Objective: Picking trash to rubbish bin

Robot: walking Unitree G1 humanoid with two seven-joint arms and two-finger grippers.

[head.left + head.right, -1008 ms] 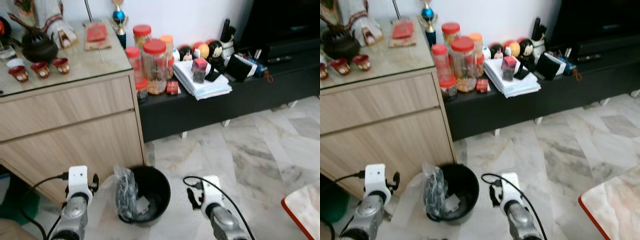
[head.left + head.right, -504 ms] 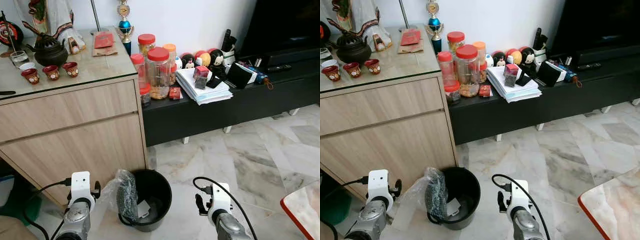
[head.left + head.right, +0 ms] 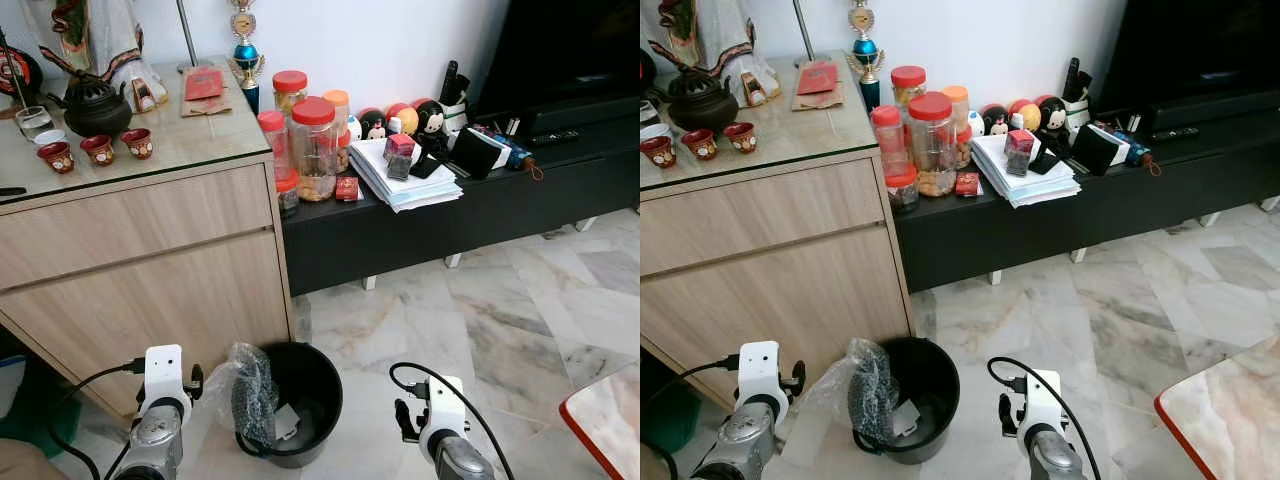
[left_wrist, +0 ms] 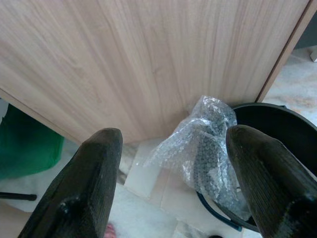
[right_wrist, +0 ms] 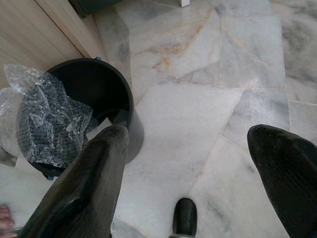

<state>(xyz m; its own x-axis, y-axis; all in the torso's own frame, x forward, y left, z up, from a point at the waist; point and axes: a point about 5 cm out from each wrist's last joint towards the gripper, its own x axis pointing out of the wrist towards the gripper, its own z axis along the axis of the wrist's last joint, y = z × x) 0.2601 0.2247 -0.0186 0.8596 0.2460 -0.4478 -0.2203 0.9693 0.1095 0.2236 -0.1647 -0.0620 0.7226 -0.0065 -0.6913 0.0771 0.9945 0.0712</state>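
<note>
At the lower centre of the eye views, a black rubbish bin (image 3: 295, 398) holds bubble wrap (image 3: 250, 395) draped over its rim. The wrist views add the left end effector (image 4: 173, 193) and right end effector (image 5: 198, 193), both spread wide apart, holding and touching nothing.

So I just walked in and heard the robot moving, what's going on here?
The robot stands over a round black plastic rubbish bin on the marble floor beside a light wooden cabinet. A crumpled clear bubble-wrap sheet is draped over the bin's rim, partly inside. The left pincer and right pincer are both open and hold nothing, hanging on either side of the bin.
</note>
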